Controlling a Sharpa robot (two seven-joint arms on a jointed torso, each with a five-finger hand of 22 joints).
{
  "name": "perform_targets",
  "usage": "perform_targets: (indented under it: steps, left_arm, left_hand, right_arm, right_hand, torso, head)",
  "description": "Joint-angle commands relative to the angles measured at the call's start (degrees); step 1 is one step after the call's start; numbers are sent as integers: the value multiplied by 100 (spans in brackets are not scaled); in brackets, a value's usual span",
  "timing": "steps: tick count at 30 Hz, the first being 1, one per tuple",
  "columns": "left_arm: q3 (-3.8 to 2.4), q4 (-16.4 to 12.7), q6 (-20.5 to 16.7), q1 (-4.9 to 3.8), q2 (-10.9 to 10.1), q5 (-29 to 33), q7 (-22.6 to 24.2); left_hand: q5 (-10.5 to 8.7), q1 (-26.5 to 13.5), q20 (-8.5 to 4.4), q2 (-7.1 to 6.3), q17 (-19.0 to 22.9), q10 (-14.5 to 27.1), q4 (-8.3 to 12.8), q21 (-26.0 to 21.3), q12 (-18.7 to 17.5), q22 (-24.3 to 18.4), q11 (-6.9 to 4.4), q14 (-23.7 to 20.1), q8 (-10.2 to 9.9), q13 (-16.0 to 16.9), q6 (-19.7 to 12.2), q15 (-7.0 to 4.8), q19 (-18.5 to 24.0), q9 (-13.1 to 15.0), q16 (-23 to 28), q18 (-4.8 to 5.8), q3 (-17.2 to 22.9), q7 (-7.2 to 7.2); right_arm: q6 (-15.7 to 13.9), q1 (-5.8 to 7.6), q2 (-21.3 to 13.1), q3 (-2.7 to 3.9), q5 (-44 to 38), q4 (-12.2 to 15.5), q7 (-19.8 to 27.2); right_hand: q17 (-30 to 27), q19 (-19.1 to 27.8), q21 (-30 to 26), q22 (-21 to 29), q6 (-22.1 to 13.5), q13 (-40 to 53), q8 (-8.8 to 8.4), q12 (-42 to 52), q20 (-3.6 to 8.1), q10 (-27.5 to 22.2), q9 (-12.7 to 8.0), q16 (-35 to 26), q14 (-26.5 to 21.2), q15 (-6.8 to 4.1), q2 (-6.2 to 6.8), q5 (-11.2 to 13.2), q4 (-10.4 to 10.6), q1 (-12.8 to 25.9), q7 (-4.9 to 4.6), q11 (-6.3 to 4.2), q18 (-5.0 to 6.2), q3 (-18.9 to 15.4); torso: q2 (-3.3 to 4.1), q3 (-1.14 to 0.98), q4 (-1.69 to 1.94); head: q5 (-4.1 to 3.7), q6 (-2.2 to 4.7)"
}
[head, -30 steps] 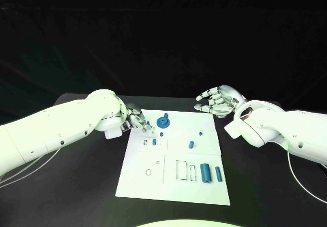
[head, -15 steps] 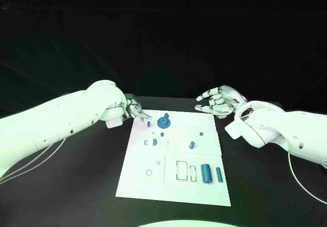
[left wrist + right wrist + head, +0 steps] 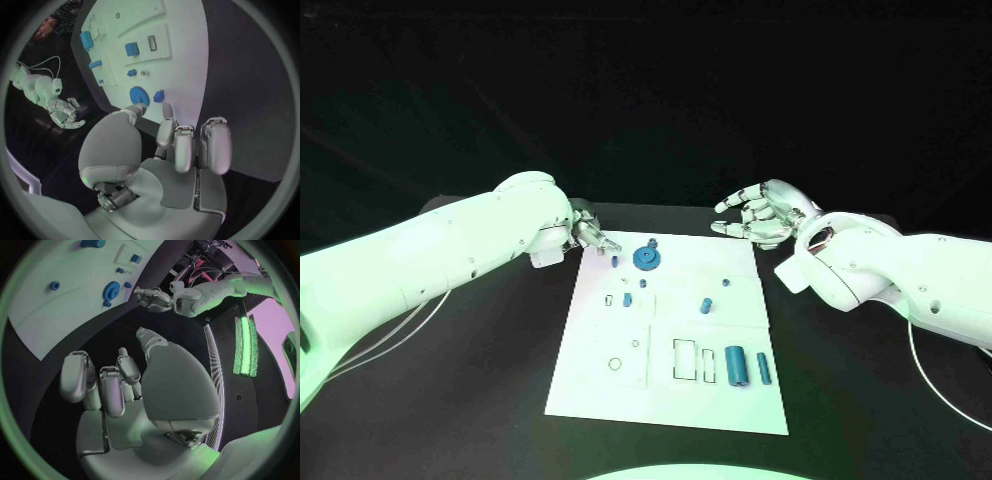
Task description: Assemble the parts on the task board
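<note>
The white task board [image 3: 668, 395] lies in the middle of the black table. A blue gear [image 3: 646, 259] stands near its far edge, with a small blue peg [image 3: 616, 262] beside it. Small blue pieces [image 3: 705, 305] sit mid-board. A thick blue cylinder [image 3: 734, 364] and a thin one [image 3: 762, 367] lie near the right edge. My left hand [image 3: 586, 238] hovers at the board's far left corner, fingers apart and empty; its fingers [image 3: 181, 145] reach out short of the gear [image 3: 139, 95]. My right hand [image 3: 762, 215] hangs off the far right corner, loosely curled, holding nothing [image 3: 119, 385].
Outlined rectangular slots [image 3: 685, 360] and a small ring [image 3: 615, 364] mark the board's near half. Black table [image 3: 459, 400] lies bare on both sides of the board. The right wrist view shows my left hand [image 3: 153, 297] beyond the gear [image 3: 112, 290].
My left hand has moved away from the board's left edge toward its far left corner. The right hand has stayed still.
</note>
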State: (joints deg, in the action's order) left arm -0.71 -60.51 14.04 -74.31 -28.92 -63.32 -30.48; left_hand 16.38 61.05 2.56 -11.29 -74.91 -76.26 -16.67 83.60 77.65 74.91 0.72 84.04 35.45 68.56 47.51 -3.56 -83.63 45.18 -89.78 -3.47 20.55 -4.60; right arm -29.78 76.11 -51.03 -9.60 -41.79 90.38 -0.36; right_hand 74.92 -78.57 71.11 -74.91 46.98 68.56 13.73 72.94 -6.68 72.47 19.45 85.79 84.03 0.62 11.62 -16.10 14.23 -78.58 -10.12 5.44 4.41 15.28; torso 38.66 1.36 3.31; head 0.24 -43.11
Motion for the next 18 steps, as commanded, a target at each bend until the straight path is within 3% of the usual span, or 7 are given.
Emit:
perform_targets:
  steps: [1, 18]
  left_arm:
    - [12, 83, 64, 1, 66, -75, 156]
    - [62, 385, 135, 69, 316, 13, 227]
  left_hand:
    - [29, 60, 42, 23, -1509, 36, -2, -15, -26, 10, -6, 596, -34, -8, -21, 56, -14, -13, -22, 42, -30, -32]
    - [22, 74, 49, 45, -1509, 47, -1, -14, -30, 12, 2, 596, -57, -14, -19, 64, -14, -27, -22, 42, -36, -39]
  right_arm:
    - [55, -4, 9, 1, -50, 0, 58]
    - [64, -4, 47, 1, -50, -12, 62]
  right_hand:
    - [422, 24, -25, -43, 23, -5, 30, 25, 1, 1, -6, -17, 333, 2, 6, -3, 39, -50, 26, -49, 39, 1]
    - [425, 28, -31, -39, 23, -8, 30, 23, 1, -1, -6, -16, 334, 2, 6, -3, 40, -50, 26, -49, 41, 1]
  torso:
    - [-1, -1, -1]
    - [-7, -6, 9]
  head:
    - [-4, -5]
    - [-4, -6]
